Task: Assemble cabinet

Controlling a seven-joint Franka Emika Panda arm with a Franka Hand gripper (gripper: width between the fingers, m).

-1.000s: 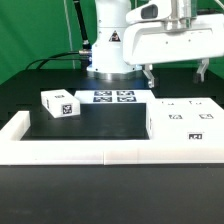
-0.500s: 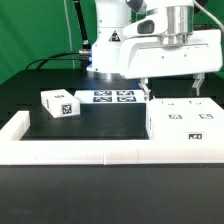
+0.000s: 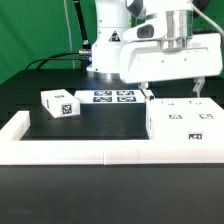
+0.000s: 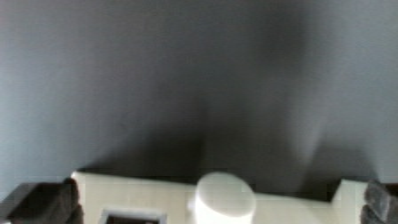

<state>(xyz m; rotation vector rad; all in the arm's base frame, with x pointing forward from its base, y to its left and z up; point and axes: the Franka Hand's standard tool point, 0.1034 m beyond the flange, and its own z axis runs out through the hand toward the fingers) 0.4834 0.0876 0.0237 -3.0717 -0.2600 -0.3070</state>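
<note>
Cabinet body (image 3: pixel 185 120): one, large, white, boxy. Stands on the black table (image 3: pixel 100 122) at the exterior view's right, just behind the front run of the rail (image 3: pixel 60 152), apparently touching it. Carries square black-and-white markers on the top face and one on the front face. Top count not readable from this angle.

Block (image 3: pixel 58 103): one, small, white, loose. Lies at the exterior view's left, well apart from the body, near the rail's side run but clear of it. Shows three marked faces.

Gripper (image 3: pixel 173 94): one, hanging just behind the body. Two fingers (image 3: pixel 148 92), spread wide, nothing held between them. Tips sit just behind the body's rear edge; cannot tell whether touching.

Wrist view: blurred. Mostly dark table, plus one pale shape (image 4: pixel 160 192) with a rounded bump. Cannot tell which part that is.

Marker board (image 3: pixel 113 97): one, flat on the table, four tags in a two-by-two block. Lies farther back, between block and body.

Arm (image 3: pixel 110 40): one, white, base just behind the marker board.

Rail: one, low, white, running along the front and up the exterior view's left.

Cables (image 3: pixel 55 58): dark, behind the table at the exterior view's left; number unclear.
</note>
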